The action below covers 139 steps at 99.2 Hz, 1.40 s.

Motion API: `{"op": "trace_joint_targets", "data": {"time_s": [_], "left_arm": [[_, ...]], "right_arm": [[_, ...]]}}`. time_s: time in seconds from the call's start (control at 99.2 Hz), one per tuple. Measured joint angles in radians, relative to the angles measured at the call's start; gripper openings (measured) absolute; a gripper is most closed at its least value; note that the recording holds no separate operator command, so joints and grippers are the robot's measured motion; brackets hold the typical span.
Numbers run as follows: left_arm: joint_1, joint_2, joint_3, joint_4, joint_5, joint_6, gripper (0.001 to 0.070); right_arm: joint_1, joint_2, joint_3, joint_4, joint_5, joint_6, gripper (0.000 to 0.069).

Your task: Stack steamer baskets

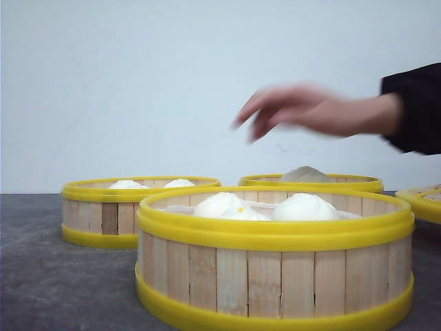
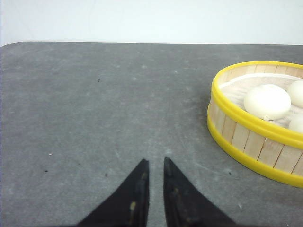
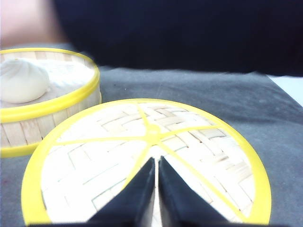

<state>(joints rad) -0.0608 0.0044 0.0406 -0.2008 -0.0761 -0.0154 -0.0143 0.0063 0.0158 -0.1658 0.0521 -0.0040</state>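
Observation:
A steamer basket with white buns stands closest in the front view. A second basket with buns is behind it on the left, and a third holding one bun is behind on the right. My left gripper is shut and empty over bare table, with a bun-filled basket off to one side. My right gripper is shut and hangs just over a woven, yellow-rimmed lid, beside a basket with one bun. Neither gripper shows in the front view.
A person's blurred hand in a dark sleeve reaches in from the right above the back baskets. The sleeve crosses the top of the right wrist view. Another yellow-rimmed piece pokes in at the right edge. The table is grey.

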Motion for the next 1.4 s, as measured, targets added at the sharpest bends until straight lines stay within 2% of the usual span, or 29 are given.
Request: {"op": "trace_joint_targets", "data": {"time_s": [1.24, 1.31, 1.401], "left_arm": [[0.000, 0.000, -0.002, 0.009, -0.004, 0.000, 0.0028], [0.000, 0.000, -0.007, 0.023, -0.005, -0.019, 0.0028], [0.000, 0.000, -0.007, 0.037, -0.002, -0.074, 0.0028]], "right_arm": [[0.000, 0.000, 0.000, 0.003, 0.000, 0.001, 0.0005], [0.000, 0.000, 0.000, 0.005, -0.001, 0.004, 0.0005], [0.000, 0.000, 0.000, 0.006, -0.005, 0.021, 0.0005]]}}
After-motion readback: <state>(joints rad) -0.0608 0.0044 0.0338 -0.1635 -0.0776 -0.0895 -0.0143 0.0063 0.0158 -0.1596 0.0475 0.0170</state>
